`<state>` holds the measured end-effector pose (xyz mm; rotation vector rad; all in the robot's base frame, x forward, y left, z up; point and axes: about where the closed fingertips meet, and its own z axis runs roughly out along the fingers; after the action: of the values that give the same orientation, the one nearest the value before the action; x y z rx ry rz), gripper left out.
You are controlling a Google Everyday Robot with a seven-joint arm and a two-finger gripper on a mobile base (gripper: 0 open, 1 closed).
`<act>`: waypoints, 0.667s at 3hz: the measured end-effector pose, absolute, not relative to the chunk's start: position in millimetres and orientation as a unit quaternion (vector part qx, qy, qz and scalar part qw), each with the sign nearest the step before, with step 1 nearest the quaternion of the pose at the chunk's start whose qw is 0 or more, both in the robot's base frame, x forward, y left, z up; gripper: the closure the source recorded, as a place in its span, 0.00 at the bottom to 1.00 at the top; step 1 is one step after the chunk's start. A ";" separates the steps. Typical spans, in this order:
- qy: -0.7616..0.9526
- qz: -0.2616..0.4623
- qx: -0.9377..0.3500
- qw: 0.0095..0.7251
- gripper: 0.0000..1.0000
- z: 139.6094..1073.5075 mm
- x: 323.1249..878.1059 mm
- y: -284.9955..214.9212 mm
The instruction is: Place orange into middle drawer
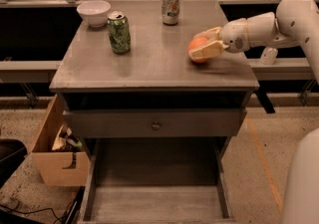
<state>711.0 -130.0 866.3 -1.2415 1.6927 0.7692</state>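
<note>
Now, gripper (204, 42): right side of tabletop (159, 66); fingers pinching the orange (196, 49) front and back;
orange: at the gripper's tip, near the right front corner;
middle drawer (149, 207): pulled open, below and forward of the orange;
route: likely lift, clear front edge, descend; green can (119, 31) well apart, left.

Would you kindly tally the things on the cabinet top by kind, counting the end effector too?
Cans: 2
Bowl: 1
Orange: 1
End effector: 1, closed on the orange, right side
Total: 5
</note>
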 end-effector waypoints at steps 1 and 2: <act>0.680 0.311 -0.500 0.436 1.00 864.9 711.4 -126.7; 0.680 0.311 -0.500 0.436 1.00 864.9 711.5 -126.6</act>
<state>711.5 -126.6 864.9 -1.2449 1.6916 0.7747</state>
